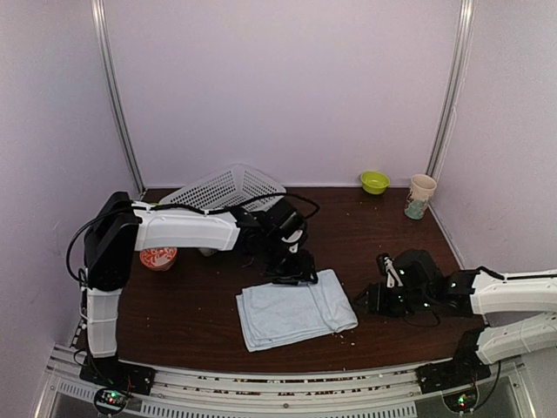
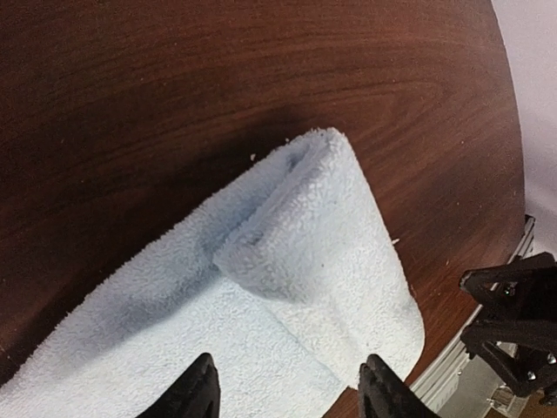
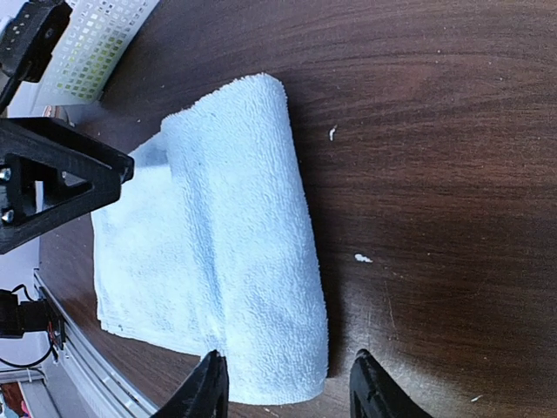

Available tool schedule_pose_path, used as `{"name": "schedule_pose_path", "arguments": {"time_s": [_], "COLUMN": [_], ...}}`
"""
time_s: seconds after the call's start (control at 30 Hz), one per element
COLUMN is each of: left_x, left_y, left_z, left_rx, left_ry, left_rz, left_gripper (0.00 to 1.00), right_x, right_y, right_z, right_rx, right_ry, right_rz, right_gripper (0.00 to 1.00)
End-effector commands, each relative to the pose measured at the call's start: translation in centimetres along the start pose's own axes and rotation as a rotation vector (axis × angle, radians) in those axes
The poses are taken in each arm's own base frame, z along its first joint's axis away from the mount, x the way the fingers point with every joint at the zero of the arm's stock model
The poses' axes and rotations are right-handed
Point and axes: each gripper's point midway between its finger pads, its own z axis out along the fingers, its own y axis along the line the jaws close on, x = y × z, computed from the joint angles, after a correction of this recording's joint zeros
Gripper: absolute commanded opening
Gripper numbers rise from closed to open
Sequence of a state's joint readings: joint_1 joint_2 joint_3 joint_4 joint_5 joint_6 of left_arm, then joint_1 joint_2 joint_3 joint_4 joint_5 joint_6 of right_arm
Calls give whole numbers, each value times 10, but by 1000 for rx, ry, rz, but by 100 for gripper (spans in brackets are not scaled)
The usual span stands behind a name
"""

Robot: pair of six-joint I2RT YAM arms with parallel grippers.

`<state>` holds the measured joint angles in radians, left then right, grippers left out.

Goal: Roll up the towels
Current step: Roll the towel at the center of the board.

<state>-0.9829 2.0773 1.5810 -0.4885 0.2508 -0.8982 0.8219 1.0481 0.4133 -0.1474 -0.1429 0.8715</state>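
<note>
Partly rolled, blue towel (image 1: 294, 315) lies beside left gripper (image 2: 292, 385) and right gripper (image 3: 291, 383), both partly open

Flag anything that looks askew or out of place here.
The white mesh basket sits upright at the back. A few white specks dot the tabletop beside the pale blue towel, whose right end is only loosely rolled. Nothing looks spilled or damaged.
</note>
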Motion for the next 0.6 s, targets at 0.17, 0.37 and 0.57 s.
{"name": "schedule_pose_path", "arguments": {"time_s": [0.17, 0.37, 0.57], "left_x": [-17, -22, -25], "left_y": [-4, -3, -6], "left_z": [22, 32, 41], "left_rx": [60, 74, 97], "left_ry": [-3, -1, 15], "left_rz": [-92, -112, -114], "left_gripper": [55, 50, 35], "right_x": [-8, -12, -11], "right_y": [4, 6, 2], "right_z": [-13, -19, -19], "right_rx": [-10, -15, -9], "right_ry": [-30, -41, -36], "right_rz": [-8, -20, -21], "right_gripper": [48, 48, 48]}}
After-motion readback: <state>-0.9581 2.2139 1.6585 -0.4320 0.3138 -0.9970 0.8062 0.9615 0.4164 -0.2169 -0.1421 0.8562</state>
